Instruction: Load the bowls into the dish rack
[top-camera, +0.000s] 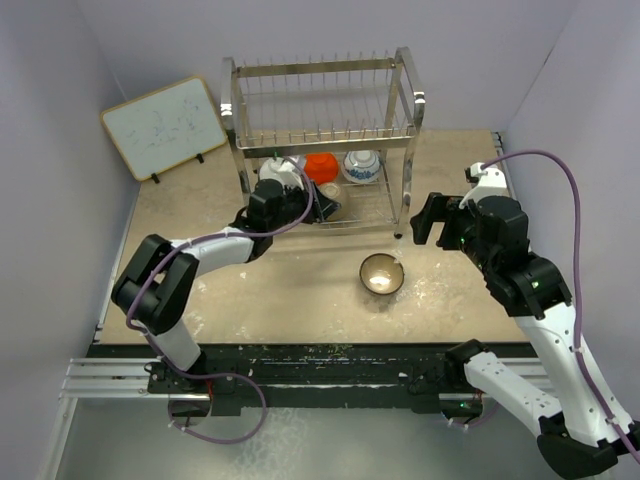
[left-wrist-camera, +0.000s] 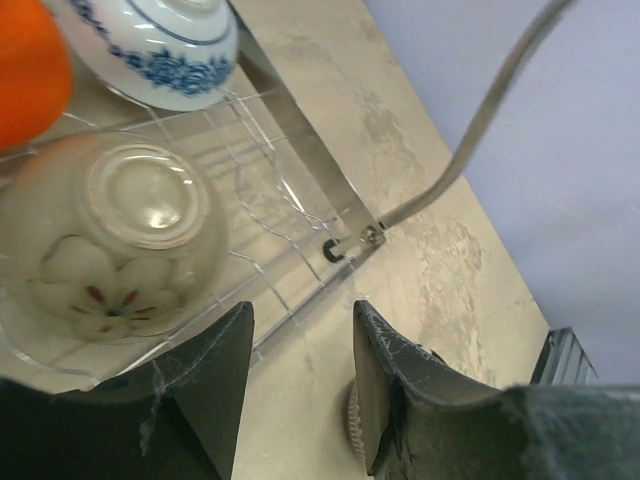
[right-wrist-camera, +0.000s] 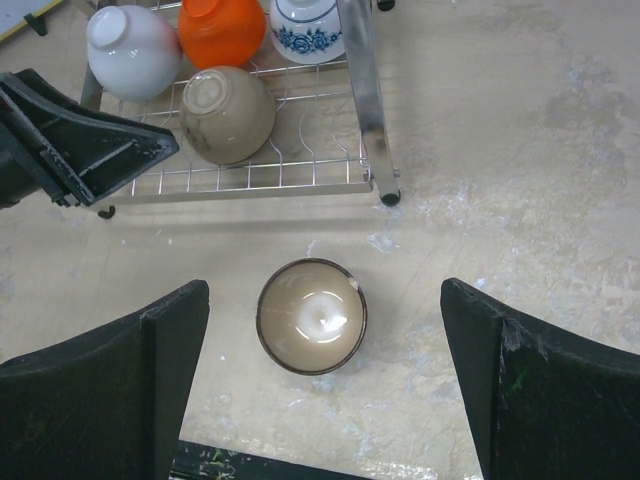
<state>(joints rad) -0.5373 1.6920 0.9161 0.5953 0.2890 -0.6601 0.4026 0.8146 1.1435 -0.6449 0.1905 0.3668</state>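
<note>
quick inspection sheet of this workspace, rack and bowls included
surface: beige table, pale scuffs and smears
job's things: dish rack at the far side; on its lower shelf are the white bowl, orange bowl, blue-and-white bowl and, in front of them, a beige bowl upside down; brown-rimmed bowl upright on the table, outside the rack; no bowls on the top tier
clutter: whiteboard leaning at far left
grippers: left gripper open, at the rack's front edge; right gripper open, above the brown-rimmed bowl
cables: purple cable looping off the right arm; another along the left arm
surroundings: pale walls
</note>
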